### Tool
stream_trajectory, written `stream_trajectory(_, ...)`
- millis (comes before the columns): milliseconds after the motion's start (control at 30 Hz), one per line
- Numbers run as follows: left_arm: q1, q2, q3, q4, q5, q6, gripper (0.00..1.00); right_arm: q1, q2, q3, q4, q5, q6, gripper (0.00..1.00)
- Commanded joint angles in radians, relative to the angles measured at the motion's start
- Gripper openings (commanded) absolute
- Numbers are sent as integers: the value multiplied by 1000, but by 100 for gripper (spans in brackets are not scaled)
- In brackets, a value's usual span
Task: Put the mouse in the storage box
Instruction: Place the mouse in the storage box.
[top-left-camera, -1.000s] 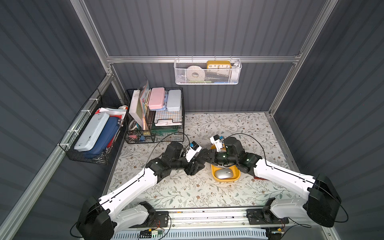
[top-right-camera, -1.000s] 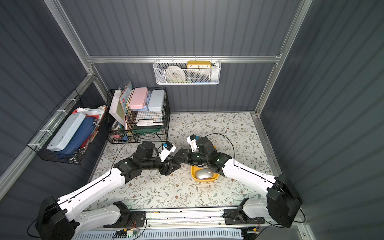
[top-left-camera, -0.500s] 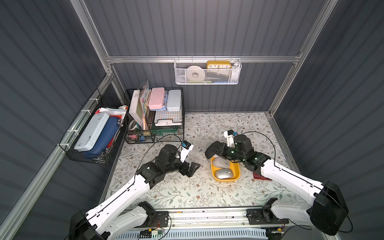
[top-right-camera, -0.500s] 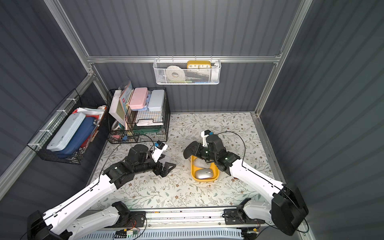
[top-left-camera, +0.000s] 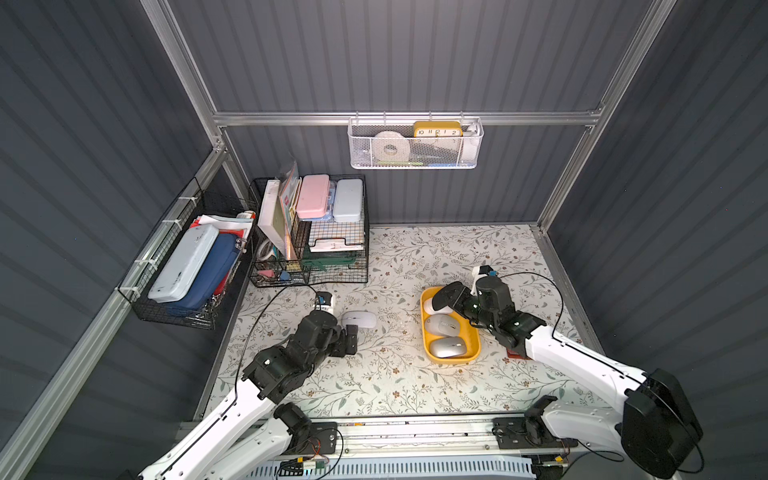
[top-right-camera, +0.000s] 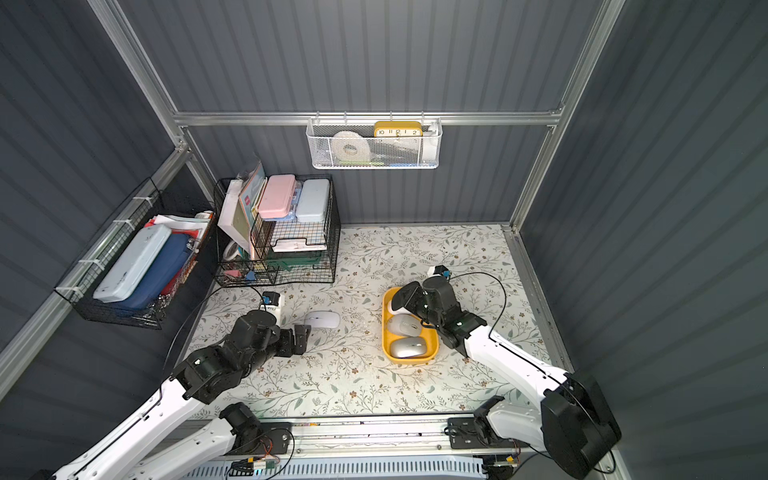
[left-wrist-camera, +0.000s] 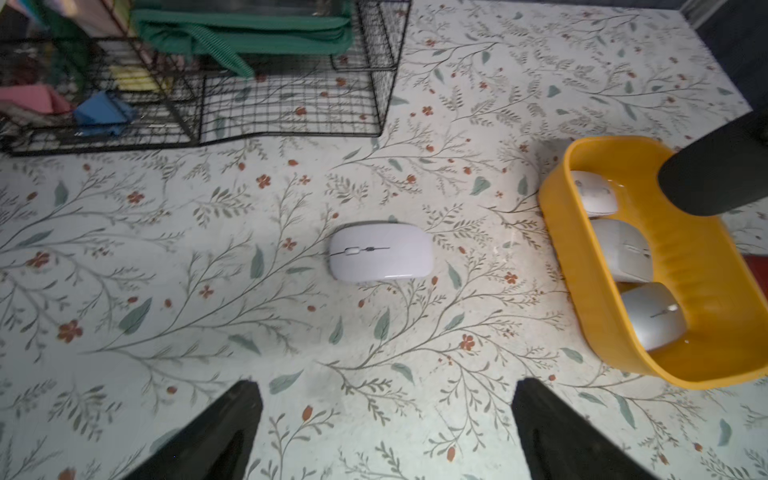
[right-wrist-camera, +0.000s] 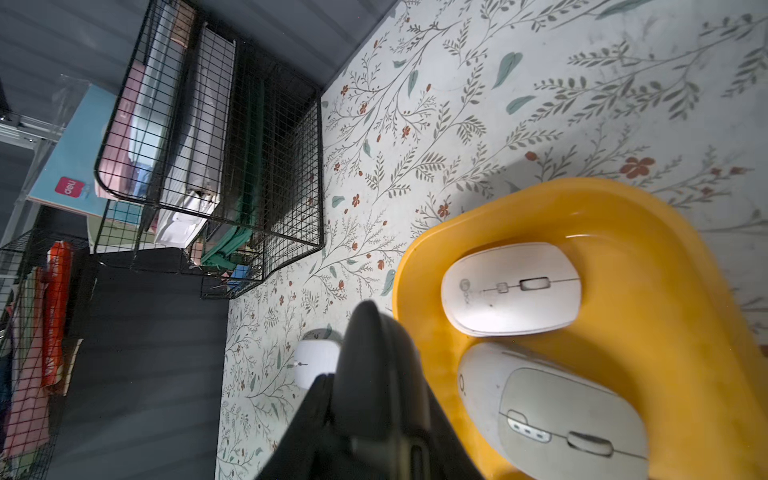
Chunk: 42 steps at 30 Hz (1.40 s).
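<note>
L jaws wide apart near white mouse (left-wrist-camera: 381, 250) on mat (left-wrist-camera: 166, 257); R jaws closed on black mouse over storage box (left-wrist-camera: 582, 299).

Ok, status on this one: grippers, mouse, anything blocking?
Left gripper open, just short of mouse. Right gripper holding black mouse, over box's far end. White mouse on table, outside box. Three mice already crowd box.

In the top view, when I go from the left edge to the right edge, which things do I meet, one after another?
From the left: black wire wall rack → black wire desk rack → white mouse on the mat → storage box.
</note>
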Motion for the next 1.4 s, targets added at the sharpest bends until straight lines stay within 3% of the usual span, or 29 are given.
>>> stream_trajectory(0,0,3,-17,-143,-122,-193,99,-1,-4,-45,115,84,62,28)
stream_trajectory(433,0,147,-17,-124,-76,-244,99,-3,197,-100,365,107,183,27)
stream_trajectory(867,0,209,-38,-89,-33,-272,99,-4,289,-102,417,151,269,29)
stream_trajectory(1233,0,233,-43,-79,-13,-276,100,-3,308,-111,414,142,305,52)
stream_trajectory(1367,0,245,-42,-76,-6,-278,99,-2,277,-118,380,136,312,56)
